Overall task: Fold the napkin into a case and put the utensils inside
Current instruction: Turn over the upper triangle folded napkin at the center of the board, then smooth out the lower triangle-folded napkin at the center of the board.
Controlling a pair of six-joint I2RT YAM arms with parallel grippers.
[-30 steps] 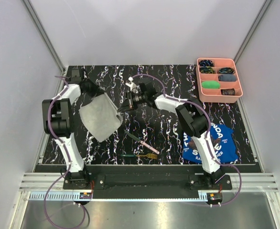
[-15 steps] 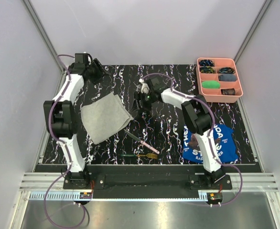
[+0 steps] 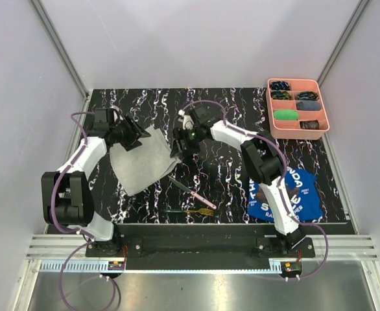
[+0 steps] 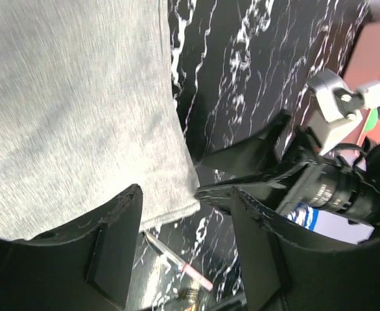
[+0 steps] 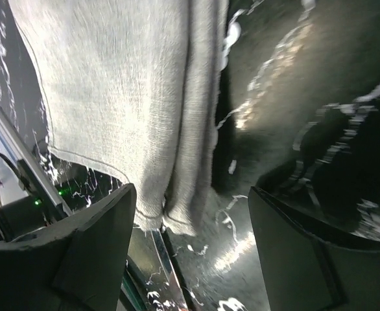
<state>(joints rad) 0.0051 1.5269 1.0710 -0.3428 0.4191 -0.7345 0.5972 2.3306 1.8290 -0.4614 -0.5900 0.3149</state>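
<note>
Though it lies mostly flat, the grey napkin (image 3: 140, 165) bunches at one edge.

Both arms bend inward toward each other; the left end effector (image 3: 139, 136) and right end effector (image 3: 177, 149) sit near, fingers spread apart.

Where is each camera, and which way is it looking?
Top: above and behind the arms, looking down at the table; both arms show.
Left wrist: on the left arm, facing the napkin and the right gripper; its open fingers show.
Right wrist: on the right arm, facing the napkin's edge; its open fingers show.
All three share the napkin.
</note>
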